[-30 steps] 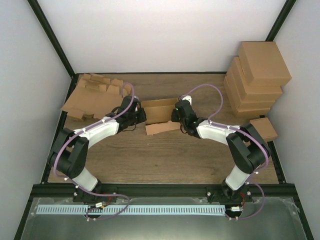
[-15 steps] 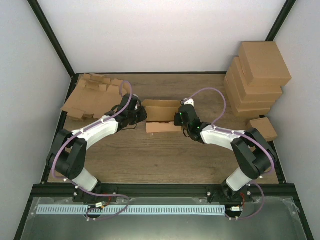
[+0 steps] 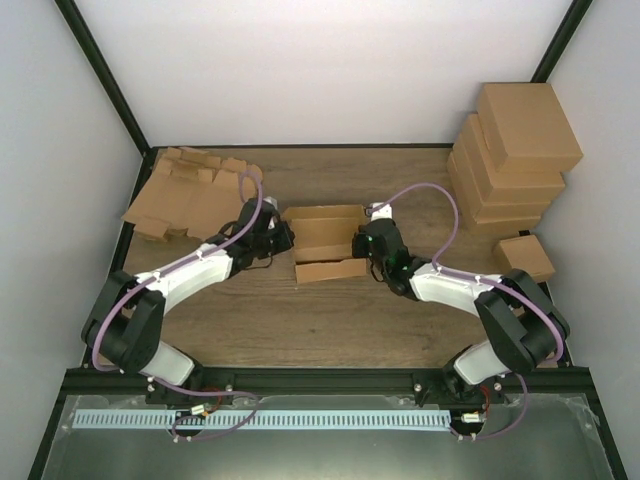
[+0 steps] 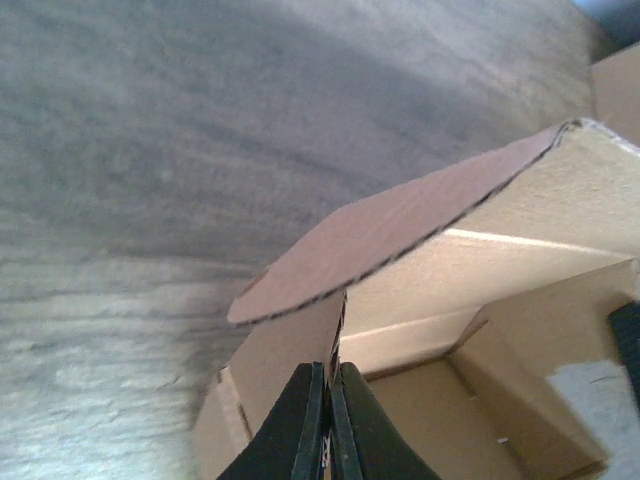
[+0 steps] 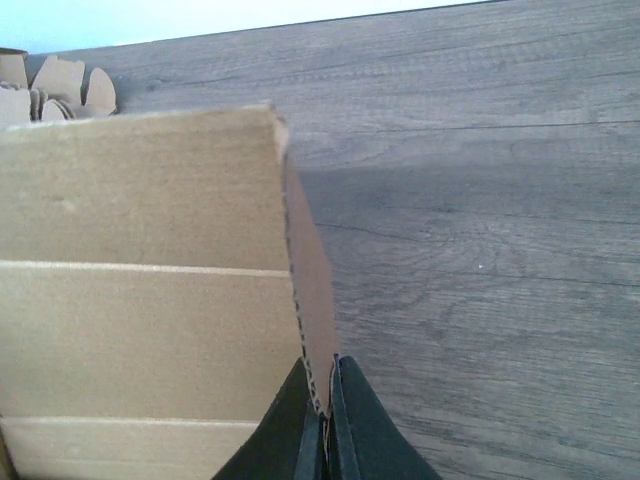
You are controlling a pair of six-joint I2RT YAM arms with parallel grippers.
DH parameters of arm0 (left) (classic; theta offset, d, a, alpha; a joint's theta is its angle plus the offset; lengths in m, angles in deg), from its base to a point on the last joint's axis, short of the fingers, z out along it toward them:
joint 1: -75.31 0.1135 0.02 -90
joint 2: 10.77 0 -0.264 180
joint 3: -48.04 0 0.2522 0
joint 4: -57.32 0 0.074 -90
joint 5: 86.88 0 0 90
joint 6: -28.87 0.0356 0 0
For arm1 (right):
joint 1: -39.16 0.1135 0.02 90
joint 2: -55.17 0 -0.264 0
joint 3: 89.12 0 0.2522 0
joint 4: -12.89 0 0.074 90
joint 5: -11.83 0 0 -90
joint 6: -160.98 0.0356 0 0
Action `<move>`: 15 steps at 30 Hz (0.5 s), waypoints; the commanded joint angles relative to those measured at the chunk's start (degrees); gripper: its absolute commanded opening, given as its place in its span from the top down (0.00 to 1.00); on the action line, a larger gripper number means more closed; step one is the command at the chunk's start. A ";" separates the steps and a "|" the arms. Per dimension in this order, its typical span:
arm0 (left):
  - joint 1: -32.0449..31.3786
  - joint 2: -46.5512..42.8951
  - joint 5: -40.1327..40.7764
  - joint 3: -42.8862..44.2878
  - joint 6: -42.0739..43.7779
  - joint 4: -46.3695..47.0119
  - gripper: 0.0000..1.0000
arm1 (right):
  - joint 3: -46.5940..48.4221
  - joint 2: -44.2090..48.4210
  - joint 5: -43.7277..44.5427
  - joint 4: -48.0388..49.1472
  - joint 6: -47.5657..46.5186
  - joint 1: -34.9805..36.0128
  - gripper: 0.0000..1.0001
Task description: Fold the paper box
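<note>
A brown cardboard paper box (image 3: 325,240), half folded with its flaps up, sits mid-table between the two arms. My left gripper (image 3: 285,238) is shut on the box's left side wall (image 4: 300,345), whose rounded flap (image 4: 390,235) bends over above the pinched edge. My right gripper (image 3: 362,245) is shut on the box's right side wall (image 5: 315,330), pinching the thin corrugated edge. The box's creased panels (image 5: 140,300) fill the left of the right wrist view. The open inside of the box (image 4: 450,420) shows in the left wrist view.
A pile of flat unfolded box blanks (image 3: 190,192) lies at the back left. A stack of finished boxes (image 3: 515,155) stands at the back right, with one small box (image 3: 525,257) in front of it. Black frame posts (image 3: 100,80) edge the table.
The right gripper and the box's right side have moved toward the near edge. The box has been pulled wider and squarer. The left gripper stayed on the left wall.
</note>
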 commanded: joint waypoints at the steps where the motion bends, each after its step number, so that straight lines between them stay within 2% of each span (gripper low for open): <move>1: -1.53 -0.89 -1.76 -5.86 -0.23 5.96 0.96 | -0.98 -0.61 -1.53 3.71 -0.90 1.42 0.99; 5: -1.93 -0.39 -2.27 -8.76 -1.27 7.94 0.96 | -1.02 -2.13 -1.59 3.69 -0.44 1.42 0.99; 11: -2.28 0.08 -3.05 -7.32 -0.90 7.18 0.95 | -1.20 -1.64 -1.17 3.62 -0.87 1.42 0.99; 14: -2.28 -0.74 -3.06 -6.57 -0.41 5.48 0.90 | -1.49 -1.20 -0.58 3.81 -1.40 1.42 0.99; 15: -2.28 -1.19 -3.12 -6.45 -0.18 4.74 0.85 | -1.70 -1.08 -0.30 4.02 -1.77 1.42 0.99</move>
